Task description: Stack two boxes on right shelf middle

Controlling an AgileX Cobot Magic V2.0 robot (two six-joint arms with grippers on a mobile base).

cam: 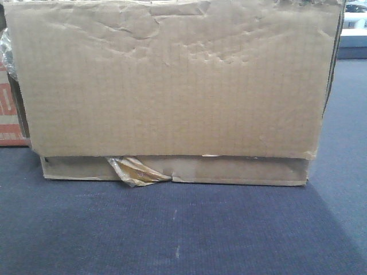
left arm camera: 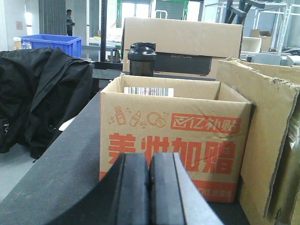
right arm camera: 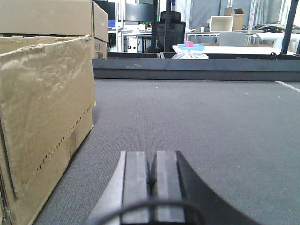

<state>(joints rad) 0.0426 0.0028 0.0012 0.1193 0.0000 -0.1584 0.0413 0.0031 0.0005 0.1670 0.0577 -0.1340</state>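
A tall, wide brown cardboard box (cam: 172, 80) fills the front view. It has a flap folded down outside and a crumpled yellowish tape strip (cam: 135, 170). It stands on a dark carpeted surface (cam: 183, 229). My left gripper (left arm camera: 150, 161) is shut and empty. It hovers low in front of a printed carton, with the tall box's (left arm camera: 267, 131) side at its right. My right gripper (right arm camera: 153, 158) is also shut and empty, low over the carpet, and the tall box (right arm camera: 42, 108) stands apart to its left. The shelf is out of view.
A red-and-white printed carton (left arm camera: 173, 140) stands left of the box, and its edge also shows in the front view (cam: 8, 114). A black jacket (left arm camera: 42, 93) lies at the left, with a black bottle (left arm camera: 142, 58) and another brown box (left arm camera: 183, 37) behind. A raised ledge (right arm camera: 197, 70) bounds the carpet.
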